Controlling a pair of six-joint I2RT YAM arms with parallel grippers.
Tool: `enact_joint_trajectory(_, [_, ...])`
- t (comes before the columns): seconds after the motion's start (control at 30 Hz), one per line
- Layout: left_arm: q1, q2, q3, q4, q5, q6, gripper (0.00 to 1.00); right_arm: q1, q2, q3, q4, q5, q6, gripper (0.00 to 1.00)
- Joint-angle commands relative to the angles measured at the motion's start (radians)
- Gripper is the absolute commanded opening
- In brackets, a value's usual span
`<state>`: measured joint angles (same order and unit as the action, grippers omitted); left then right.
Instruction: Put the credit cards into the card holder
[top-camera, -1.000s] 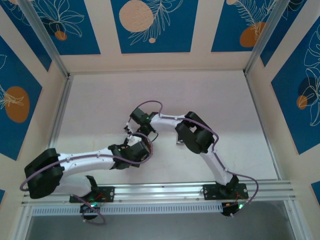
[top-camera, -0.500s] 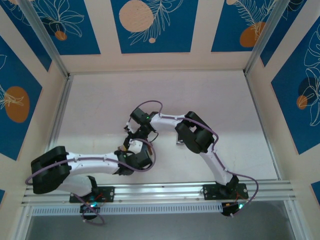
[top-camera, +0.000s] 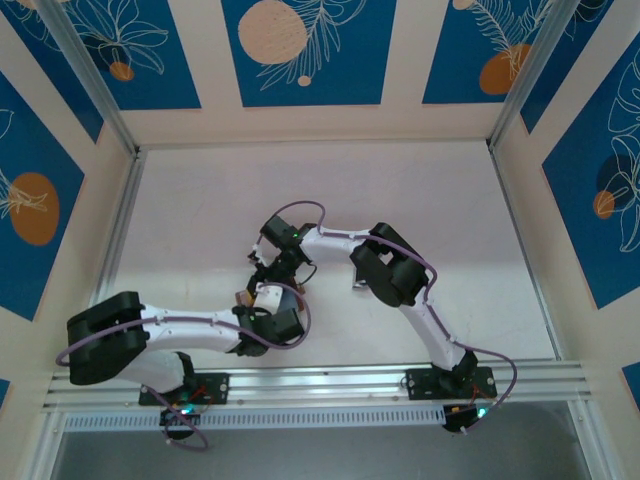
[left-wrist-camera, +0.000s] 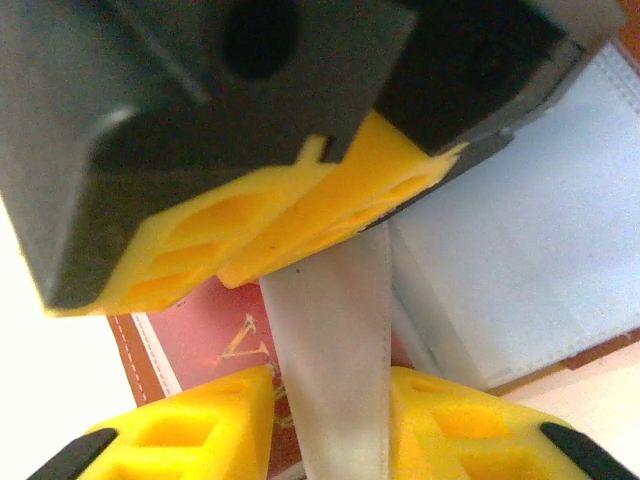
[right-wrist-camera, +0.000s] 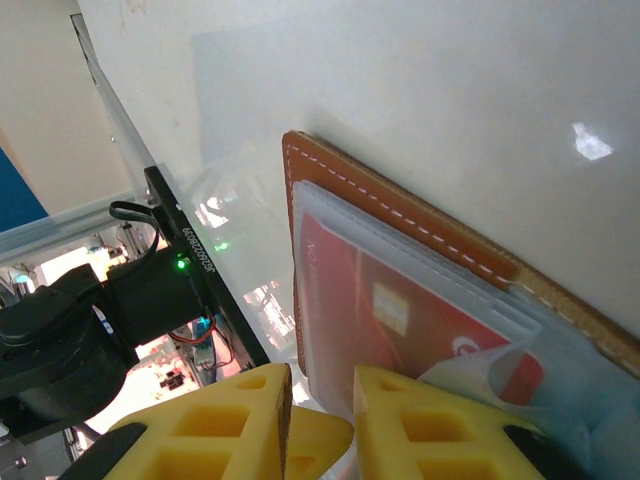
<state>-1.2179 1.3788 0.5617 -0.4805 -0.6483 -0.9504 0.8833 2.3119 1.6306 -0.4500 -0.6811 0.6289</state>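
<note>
Left tool, pinching grey strip, has barely moved; card holder lies open on bench under both tools, red card already inside. Right tool near-closed at clear sleeve (grip unclear). Insertion likely unfinished.

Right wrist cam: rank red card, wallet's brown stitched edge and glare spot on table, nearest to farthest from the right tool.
1. red card: just ahead of the right tool, centre of view.
2. wallet's brown stitched edge: beyond the card, running diagonally.
3. glare spot: farthest, upper right on the table.
</note>
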Motion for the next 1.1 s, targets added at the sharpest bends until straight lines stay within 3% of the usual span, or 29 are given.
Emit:
enact_joint_trajectory(0.0, [-0.004,0.006,-0.011,-0.038,-0.049,-0.054,0.27,0.005,0.028,0.011,-0.062,0.001,-0.014,0.24])
enact_joint_trajectory(0.47, [-0.003,0.045,-0.004,-0.103,-0.022,-0.177,0.12,-0.021,-0.068,0.019,-0.139,0.062,-0.082,0.25])
enact_joint_trajectory(0.87, [-0.003,0.085,-0.013,-0.002,0.023,-0.145,0.09,-0.098,-0.161,0.035,-0.148,0.072,-0.105,0.26])
enact_joint_trajectory(1.07, [-0.004,0.063,-0.007,0.006,0.024,-0.133,0.09,-0.115,-0.24,-0.065,-0.112,0.134,-0.073,0.25])
